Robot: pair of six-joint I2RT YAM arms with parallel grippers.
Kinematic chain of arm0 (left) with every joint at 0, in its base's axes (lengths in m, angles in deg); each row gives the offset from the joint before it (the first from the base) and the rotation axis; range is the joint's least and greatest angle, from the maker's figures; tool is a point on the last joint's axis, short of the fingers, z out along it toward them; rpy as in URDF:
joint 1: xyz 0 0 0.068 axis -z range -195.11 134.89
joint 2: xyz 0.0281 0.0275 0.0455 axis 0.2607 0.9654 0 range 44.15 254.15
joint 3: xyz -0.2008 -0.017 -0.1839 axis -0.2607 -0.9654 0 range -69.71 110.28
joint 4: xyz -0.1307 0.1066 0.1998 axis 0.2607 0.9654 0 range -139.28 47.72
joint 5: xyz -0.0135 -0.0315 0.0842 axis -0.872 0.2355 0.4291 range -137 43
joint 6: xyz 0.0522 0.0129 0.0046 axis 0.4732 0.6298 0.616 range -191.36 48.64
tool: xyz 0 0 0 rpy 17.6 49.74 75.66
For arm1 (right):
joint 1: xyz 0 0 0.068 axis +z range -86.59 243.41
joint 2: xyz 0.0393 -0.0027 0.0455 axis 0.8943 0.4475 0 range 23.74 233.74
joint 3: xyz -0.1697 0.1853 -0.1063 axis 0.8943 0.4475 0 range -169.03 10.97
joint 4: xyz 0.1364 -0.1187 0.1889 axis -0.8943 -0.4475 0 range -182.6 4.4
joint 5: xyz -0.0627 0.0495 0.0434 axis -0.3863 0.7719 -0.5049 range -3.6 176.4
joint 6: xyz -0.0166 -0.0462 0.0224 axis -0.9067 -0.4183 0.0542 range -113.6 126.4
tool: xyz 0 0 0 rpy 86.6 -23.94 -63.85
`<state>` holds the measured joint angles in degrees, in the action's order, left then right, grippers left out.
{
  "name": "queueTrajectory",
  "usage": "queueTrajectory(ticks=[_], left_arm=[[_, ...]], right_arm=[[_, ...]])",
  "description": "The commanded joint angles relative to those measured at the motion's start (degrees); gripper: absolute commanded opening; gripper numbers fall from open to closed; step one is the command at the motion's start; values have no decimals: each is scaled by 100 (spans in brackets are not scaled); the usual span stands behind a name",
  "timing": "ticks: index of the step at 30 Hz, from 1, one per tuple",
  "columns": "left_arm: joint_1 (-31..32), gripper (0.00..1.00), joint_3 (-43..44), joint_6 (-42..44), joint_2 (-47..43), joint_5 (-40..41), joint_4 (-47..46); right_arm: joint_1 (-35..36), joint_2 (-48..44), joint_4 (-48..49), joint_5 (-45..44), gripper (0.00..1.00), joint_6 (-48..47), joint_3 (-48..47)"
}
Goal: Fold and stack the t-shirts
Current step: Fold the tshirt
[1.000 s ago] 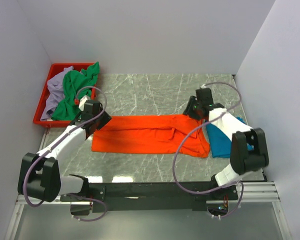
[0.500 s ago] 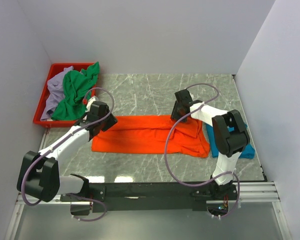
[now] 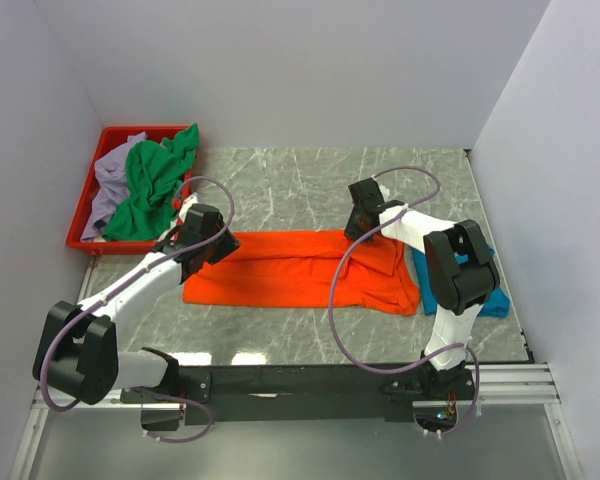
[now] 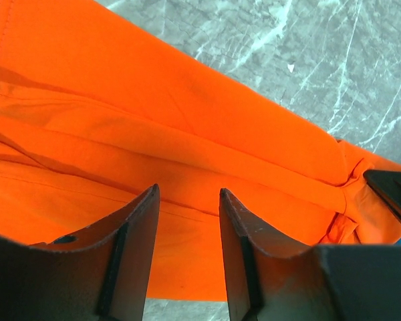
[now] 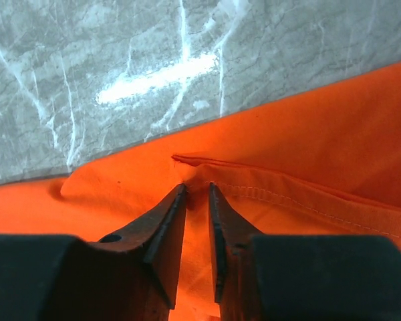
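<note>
The bright orange t-shirt (image 3: 290, 270) lies spread as a long band across the middle of the table. My left gripper (image 3: 215, 250) hovers over its left end, jaws open, with orange cloth (image 4: 187, 120) showing between them (image 4: 187, 194). My right gripper (image 3: 365, 228) is at the shirt's far edge near the right end, jaws nearly together around a raised fold of orange cloth (image 5: 307, 154) at their tips (image 5: 197, 187). The teal blue t-shirt (image 3: 435, 290) lies at the right, partly under the orange one and my right arm. The green t-shirt (image 3: 150, 190) and the pale lavender t-shirt (image 3: 108, 185) lie crumpled in the tray.
The red plastic tray (image 3: 78, 243) stands at the far left corner against the wall. White walls close in the table on the left, back and right. Grey marble tabletop (image 3: 280, 190) shows behind the orange shirt. The arms' cables loop above the cloth.
My right gripper has moved a little left along the shirt's far edge and come down onto the cloth. My left gripper has shifted a little right over the shirt's left end.
</note>
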<state>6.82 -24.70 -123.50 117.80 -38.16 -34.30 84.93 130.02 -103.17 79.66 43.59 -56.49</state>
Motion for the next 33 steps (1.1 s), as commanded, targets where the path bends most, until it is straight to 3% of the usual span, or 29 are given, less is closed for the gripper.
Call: queueTrajectory(ticks=[1,7,14,20,26,33], left_arm=[[74,46,51,107,-131,-32,-48],[136,46,69,125,-70,-32,-48],[180,45,122,169,0,-23,-22],[188,45,122,178,27,-32,-31],[206,44,104,178,27,-49,-74],[206,43,60,195,-8,-84,-127]], right_arm=[[45,-81,52,-292,29,69,-188],[54,164,-133,-319,34,25,-487],[81,271,-125,-249,27,52,-496],[107,270,-230,-345,27,25,-496],[142,95,-239,-354,0,34,-382],[247,-633,-186,-424,0,104,4]])
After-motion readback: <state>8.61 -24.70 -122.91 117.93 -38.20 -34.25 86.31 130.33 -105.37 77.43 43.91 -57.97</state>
